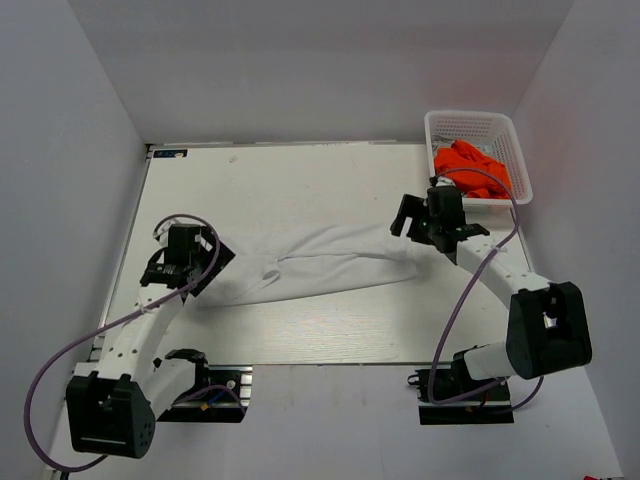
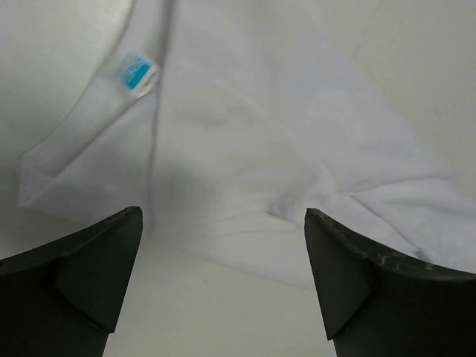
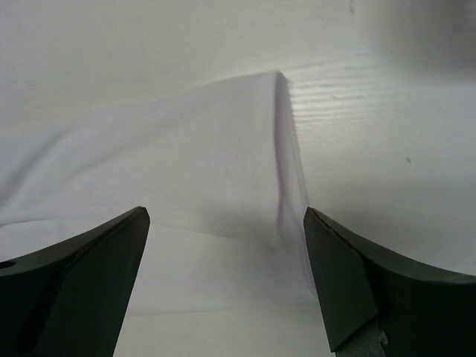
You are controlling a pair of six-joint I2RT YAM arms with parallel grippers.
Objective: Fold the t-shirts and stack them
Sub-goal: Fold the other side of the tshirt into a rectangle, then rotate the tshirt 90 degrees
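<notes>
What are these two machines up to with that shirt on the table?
Two robot arms are folding t-shirts. A white t-shirt lies in a long strip across the table. The left gripper hovers open over its collar end, where a blue neck label shows; the right gripper hovers open over the other end. Neither holds the cloth. An orange t-shirt sits crumpled in the white basket at the far right corner.

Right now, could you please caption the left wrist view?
Open left gripper above the white t-shirt, blue neck label showing.
</notes>
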